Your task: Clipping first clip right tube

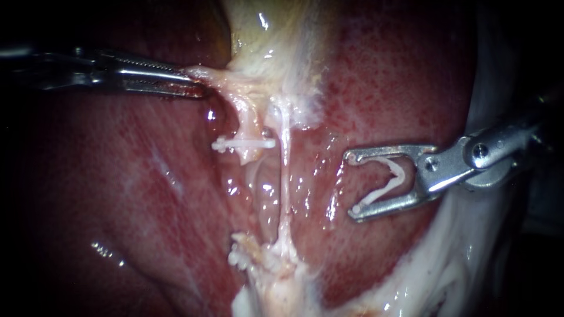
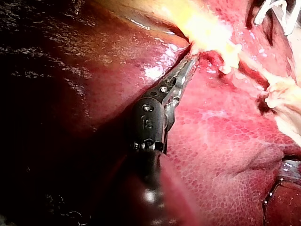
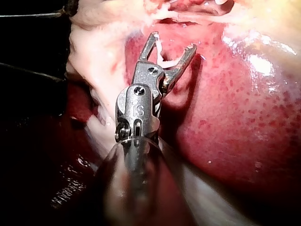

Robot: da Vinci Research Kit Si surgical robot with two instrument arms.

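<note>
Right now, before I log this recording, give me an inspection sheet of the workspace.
Surface: wet liver, gallbladder above it.
Job's things: right tube bare; placed clip across the left tube.
Clutter: nothing seen.
Instruments: left instrument shut on pale tissue; right instrument holds a loaded clip between wide-apart jaws, short of the right tube.
Cables: nothing seen.
Surroundings: dark, nothing seen.

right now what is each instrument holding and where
Left instrument: pale stringy tissue beside the yellowish gallbladder, by its edge. Right instrument: open white V-shaped clip, legs against both jaws.
</note>
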